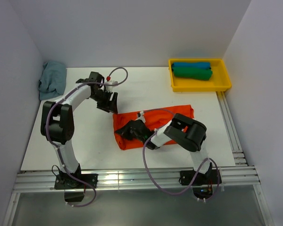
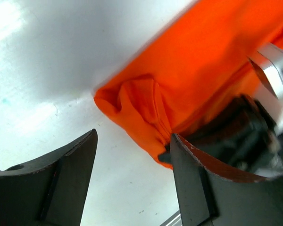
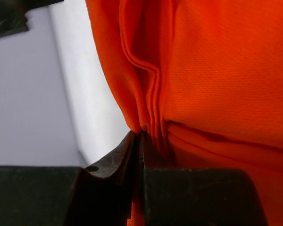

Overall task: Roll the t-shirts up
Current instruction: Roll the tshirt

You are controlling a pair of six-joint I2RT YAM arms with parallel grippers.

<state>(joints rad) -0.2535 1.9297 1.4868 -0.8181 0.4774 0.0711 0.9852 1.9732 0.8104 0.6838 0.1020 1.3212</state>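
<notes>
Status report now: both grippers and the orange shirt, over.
Left gripper open, over orange shirt corner. Right gripper shut on shirt's folded edge. Yellow tray apart, far right, not in the way.

Looks like a robotics lab cell: plain white panel walls (image 1: 141, 33) box in a white worktop (image 1: 94, 141) edged with bare aluminium rails (image 1: 132, 181).

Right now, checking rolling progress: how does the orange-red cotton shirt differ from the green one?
The orange-red cotton shirt lies folded on the white table; the green shirt is rolled in the yellow plastic tray. The right gripper pinches the orange-red one; no gripper touches the green. Both are single-colour.
</notes>
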